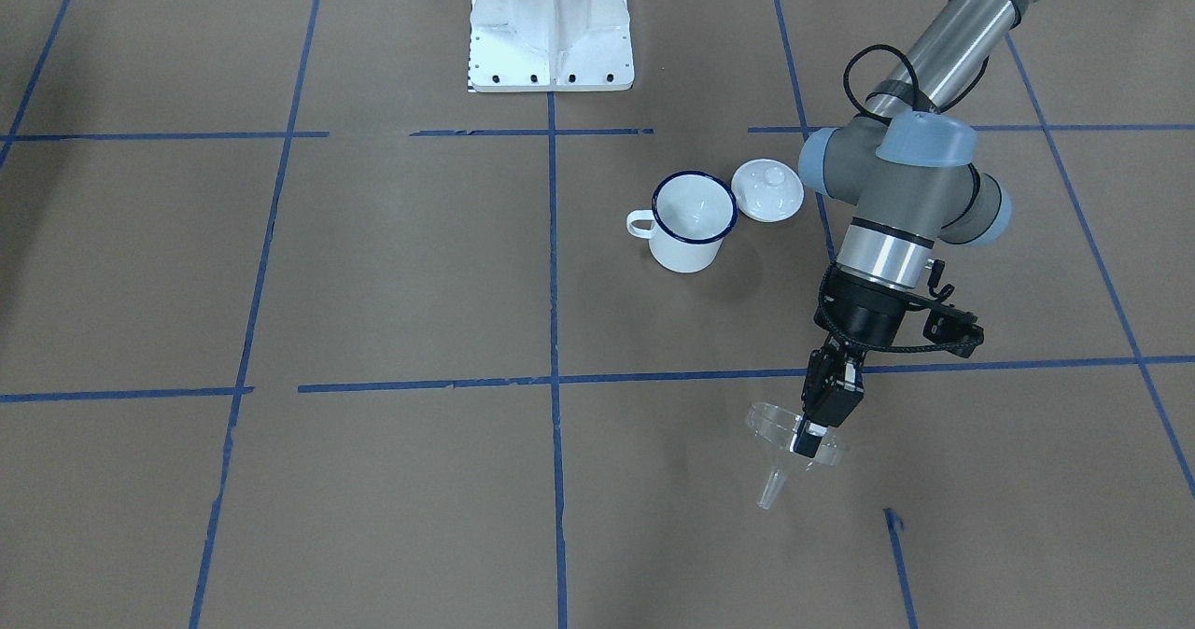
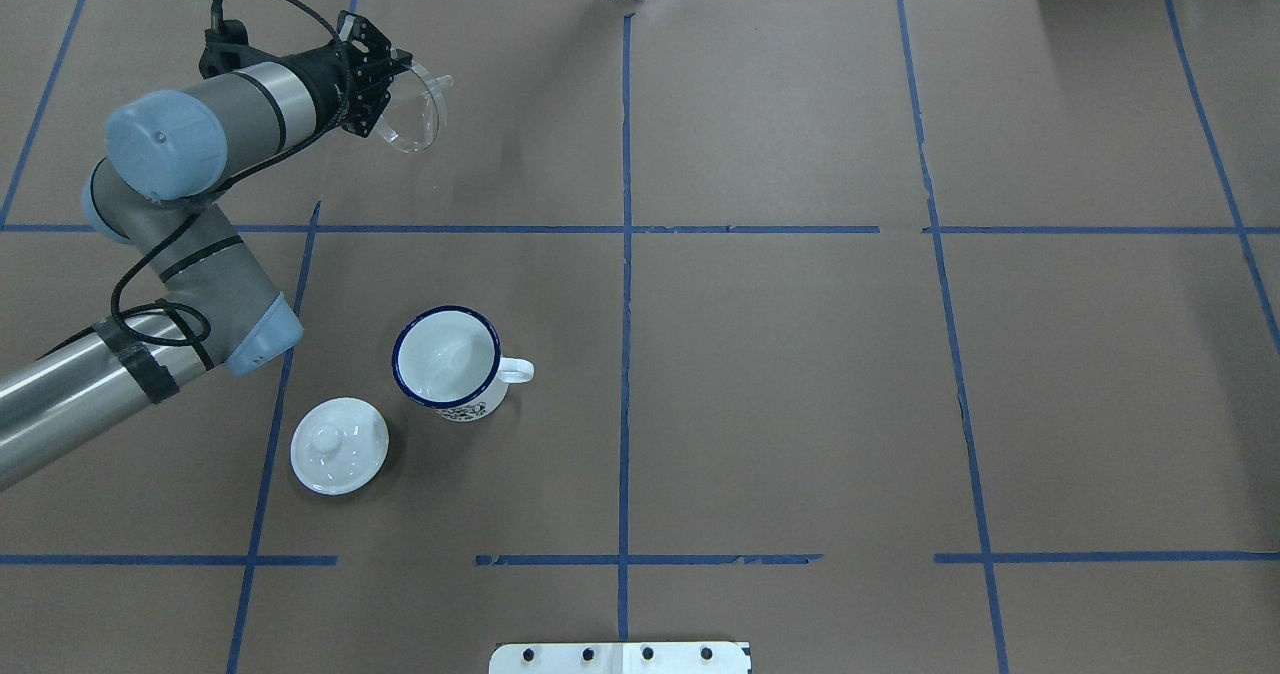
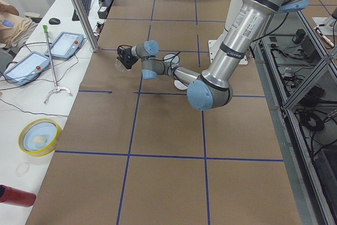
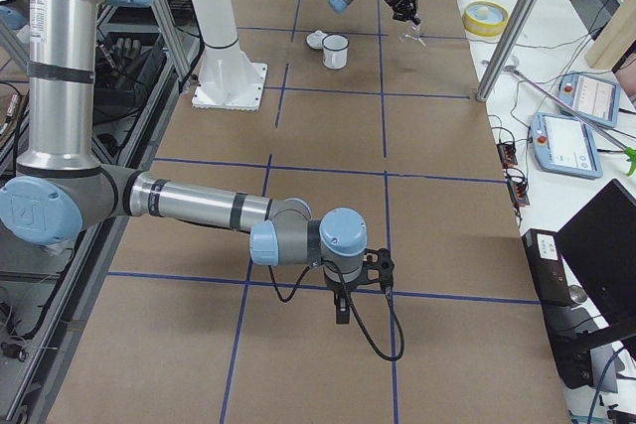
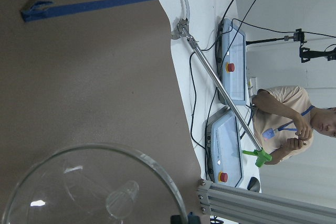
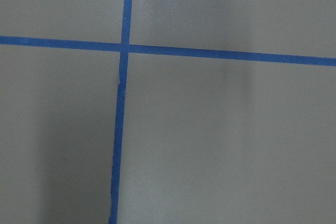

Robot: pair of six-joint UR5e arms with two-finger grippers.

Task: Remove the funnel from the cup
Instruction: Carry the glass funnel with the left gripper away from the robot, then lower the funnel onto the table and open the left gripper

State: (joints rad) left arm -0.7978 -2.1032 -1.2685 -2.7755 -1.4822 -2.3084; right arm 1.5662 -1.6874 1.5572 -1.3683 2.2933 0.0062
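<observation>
Gripped tilted funnel [image 1: 782, 450] by its rim in left gripper [image 1: 810, 442], clamped, well apart from cup [image 1: 686, 251]. Could not judge right gripper [image 4: 341, 317] opening.

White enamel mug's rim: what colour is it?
Dark blue, on the white enamel mug; clearest in the overhead exterior view.

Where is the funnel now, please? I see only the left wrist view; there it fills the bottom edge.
Observer: The funnel is out of the cup; the left gripper holds its rim, well away from the cup.
Operator: Is anything inside the cup?
Observer: No; the overhead view shows it upright and empty, a white lid beside it.
Operator: And the right arm?
Observer: The right gripper hangs low over the table; open or shut, I cannot tell.
</observation>
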